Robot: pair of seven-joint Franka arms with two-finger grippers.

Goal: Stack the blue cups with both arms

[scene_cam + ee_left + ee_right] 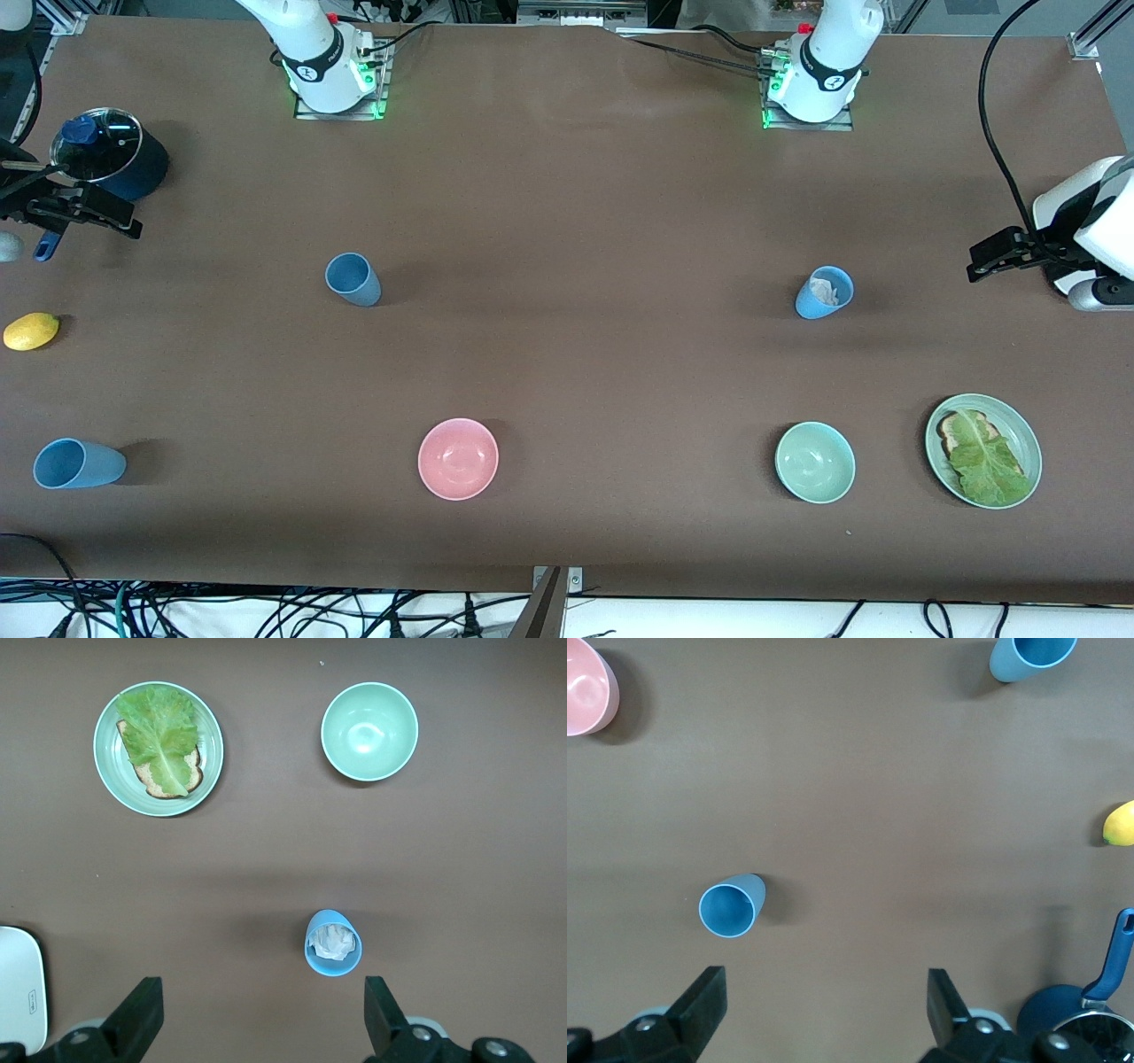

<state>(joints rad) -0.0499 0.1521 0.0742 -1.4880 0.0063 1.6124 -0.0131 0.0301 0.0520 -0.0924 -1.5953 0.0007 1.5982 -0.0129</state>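
Observation:
A slate blue cup (353, 279) stands upright toward the right arm's end of the table; it also shows in the right wrist view (729, 906). A brighter blue cup (824, 292) with crumpled white paper inside stands toward the left arm's end, and shows in the left wrist view (333, 943). A third blue cup (78, 463) stands nearer the front camera at the right arm's end and shows in the right wrist view (1032, 656). My right gripper (120, 221) (824, 992) is open and empty, up beside the navy pot. My left gripper (979, 264) (261, 1001) is open and empty over the left arm's end.
A navy pot (111, 155) with a glass lid and a lemon (31, 330) sit at the right arm's end. A pink bowl (458, 458), a mint bowl (815, 462) and a green plate (1028, 434) with bread and lettuce lie nearer the front camera.

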